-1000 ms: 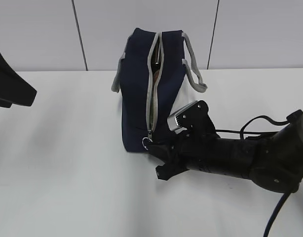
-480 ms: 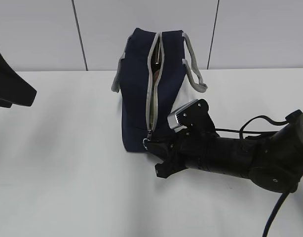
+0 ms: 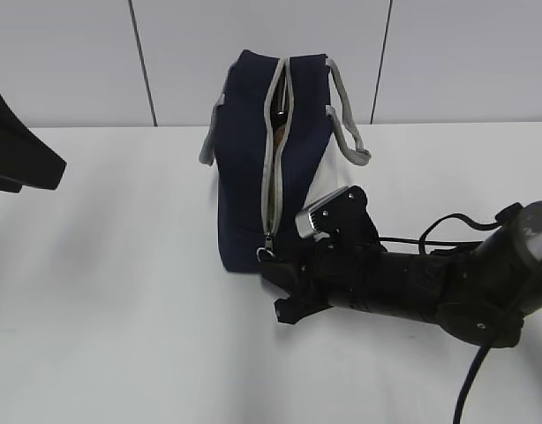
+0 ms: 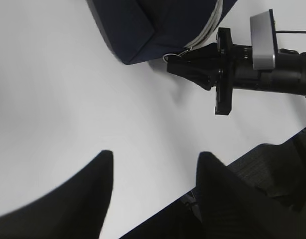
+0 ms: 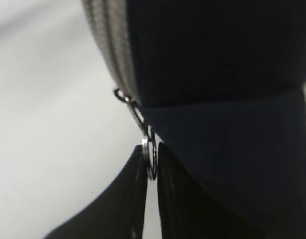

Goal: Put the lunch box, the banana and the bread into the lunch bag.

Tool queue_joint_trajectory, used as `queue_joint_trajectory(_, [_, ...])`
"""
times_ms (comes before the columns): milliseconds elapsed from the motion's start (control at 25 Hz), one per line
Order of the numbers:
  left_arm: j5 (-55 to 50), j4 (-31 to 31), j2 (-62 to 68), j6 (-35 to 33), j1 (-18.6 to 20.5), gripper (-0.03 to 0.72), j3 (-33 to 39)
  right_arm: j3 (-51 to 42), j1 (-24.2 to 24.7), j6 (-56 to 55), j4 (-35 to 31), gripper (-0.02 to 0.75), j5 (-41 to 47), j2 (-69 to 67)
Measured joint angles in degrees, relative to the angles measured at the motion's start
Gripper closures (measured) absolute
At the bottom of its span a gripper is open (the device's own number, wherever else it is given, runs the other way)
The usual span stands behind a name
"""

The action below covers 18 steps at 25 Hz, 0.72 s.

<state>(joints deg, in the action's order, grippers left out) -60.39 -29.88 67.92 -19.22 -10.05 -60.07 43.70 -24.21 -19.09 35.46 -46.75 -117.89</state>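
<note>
Pinching ring pull [image 5: 151, 158], right gripper [image 5: 150, 172].

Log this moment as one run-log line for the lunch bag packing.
phase: zipper grasp | right gripper: shut on metal ring pull | dark navy fabric lunch bag: on white table | left gripper: open, away

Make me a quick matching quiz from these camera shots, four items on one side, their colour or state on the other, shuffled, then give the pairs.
1. lunch bag
2. ring pull
3. left gripper
4. strap handles

A. grey
B. open above bare table
C. dark navy, zipper partly open
D. pinched between the right gripper's fingers

Pairs: 1-C, 2-D, 3-B, 4-A
</note>
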Motion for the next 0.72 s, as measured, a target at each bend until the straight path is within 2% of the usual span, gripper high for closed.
queue_joint_trajectory(720, [0.0, -0.07, 0.0, 0.0, 0.0, 0.307, 0.0, 0.24, 0.0, 0.1, -0.38, 0.691, -2.42, -0.63])
